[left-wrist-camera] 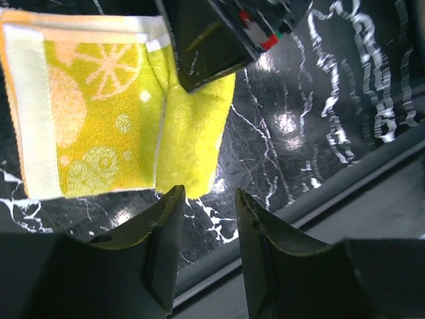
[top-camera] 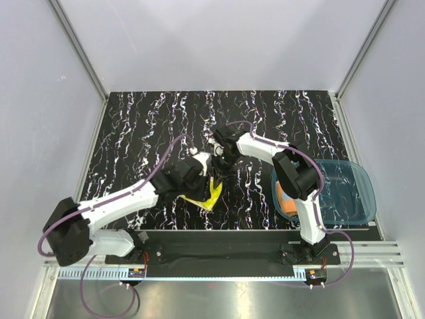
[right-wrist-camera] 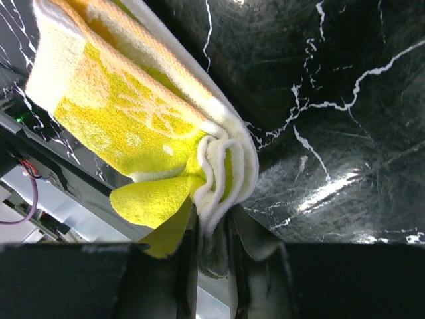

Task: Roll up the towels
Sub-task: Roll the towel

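Right gripper and left gripper meet over the middle of the table in the overhead view. The yellow towel shows just below them, while the orange towel sits well apart in the tray, mostly hidden by the right arm. From above I cannot tell how either pair of jaws stands. The left wrist view shows the left gripper spread open and holding nothing. The yellow towel lies just ahead of the fingertips, its long side running across the frame, crosswise to the jaws, and the right gripper comes down on its far fold. In the right wrist view the right gripper is clamped tight on a bunched, layered edge of the yellow towel, which stretches away up-left. The left arm looks better placed to take the free near edge. The cloth rests on the table.
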Controlling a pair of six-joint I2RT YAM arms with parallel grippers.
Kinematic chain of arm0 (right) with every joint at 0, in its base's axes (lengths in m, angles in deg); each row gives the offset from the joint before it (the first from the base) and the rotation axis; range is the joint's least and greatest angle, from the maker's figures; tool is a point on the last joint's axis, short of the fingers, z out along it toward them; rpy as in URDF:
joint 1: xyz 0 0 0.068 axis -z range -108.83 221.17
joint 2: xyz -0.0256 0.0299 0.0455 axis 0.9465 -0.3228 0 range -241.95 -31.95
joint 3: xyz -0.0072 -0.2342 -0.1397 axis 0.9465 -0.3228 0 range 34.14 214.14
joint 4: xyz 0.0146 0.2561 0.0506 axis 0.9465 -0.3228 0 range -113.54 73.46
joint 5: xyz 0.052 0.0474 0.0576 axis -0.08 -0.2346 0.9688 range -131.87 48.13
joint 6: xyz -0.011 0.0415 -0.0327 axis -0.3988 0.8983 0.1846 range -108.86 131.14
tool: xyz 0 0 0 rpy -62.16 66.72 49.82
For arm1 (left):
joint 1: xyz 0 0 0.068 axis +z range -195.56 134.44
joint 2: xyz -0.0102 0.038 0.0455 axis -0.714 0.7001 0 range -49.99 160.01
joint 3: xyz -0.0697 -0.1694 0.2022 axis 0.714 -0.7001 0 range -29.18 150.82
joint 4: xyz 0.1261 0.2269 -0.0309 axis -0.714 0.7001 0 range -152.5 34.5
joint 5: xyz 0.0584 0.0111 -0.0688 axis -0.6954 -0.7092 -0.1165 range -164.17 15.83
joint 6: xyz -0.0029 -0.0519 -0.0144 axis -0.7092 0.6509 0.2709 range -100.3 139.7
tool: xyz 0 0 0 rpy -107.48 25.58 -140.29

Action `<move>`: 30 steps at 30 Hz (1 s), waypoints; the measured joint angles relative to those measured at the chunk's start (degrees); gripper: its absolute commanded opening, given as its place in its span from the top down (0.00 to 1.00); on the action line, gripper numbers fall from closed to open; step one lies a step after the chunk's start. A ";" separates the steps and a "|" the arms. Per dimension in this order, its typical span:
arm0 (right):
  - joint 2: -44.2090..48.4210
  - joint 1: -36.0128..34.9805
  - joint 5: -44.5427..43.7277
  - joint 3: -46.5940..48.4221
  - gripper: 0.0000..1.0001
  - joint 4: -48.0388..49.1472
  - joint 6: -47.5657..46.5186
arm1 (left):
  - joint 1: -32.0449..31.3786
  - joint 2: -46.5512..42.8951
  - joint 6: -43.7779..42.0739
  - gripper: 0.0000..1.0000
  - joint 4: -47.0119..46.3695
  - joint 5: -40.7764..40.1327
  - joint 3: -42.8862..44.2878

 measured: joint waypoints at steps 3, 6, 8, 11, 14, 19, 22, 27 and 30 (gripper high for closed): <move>-0.35 -0.07 -0.50 1.03 0.85 -1.75 -0.44 | -3.67 4.90 -1.33 0.57 0.11 -3.61 1.46; -1.42 -0.13 -0.59 2.23 0.84 -2.82 -0.72 | -5.95 9.16 -2.05 0.55 0.39 -6.10 2.36; -1.97 -0.17 -0.59 2.73 0.84 -3.28 -0.83 | -7.52 11.87 -2.45 0.55 0.70 -7.78 3.41; -2.25 -0.17 -0.55 3.13 0.85 -3.91 -1.03 | -9.25 15.10 -2.93 0.54 0.63 -9.64 4.98; -2.62 -0.20 -0.55 3.63 0.84 -4.37 -1.25 | -10.27 17.46 -3.41 0.52 0.68 -11.32 5.97; -2.78 -0.22 -0.50 3.82 0.83 -4.55 -1.49 | -11.45 20.52 -3.52 0.48 1.46 -15.37 7.43; -2.89 -0.22 -0.35 4.02 0.83 -4.68 -1.73 | -12.15 20.76 -3.48 0.46 2.03 -18.03 7.50; -4.11 -0.24 0.26 5.62 0.81 -5.44 -2.21 | -12.90 21.46 -3.45 0.46 2.47 -20.52 7.50; -5.01 -0.26 0.79 6.82 0.75 -5.90 -2.36 | -13.51 22.88 -3.50 0.47 2.40 -21.22 7.50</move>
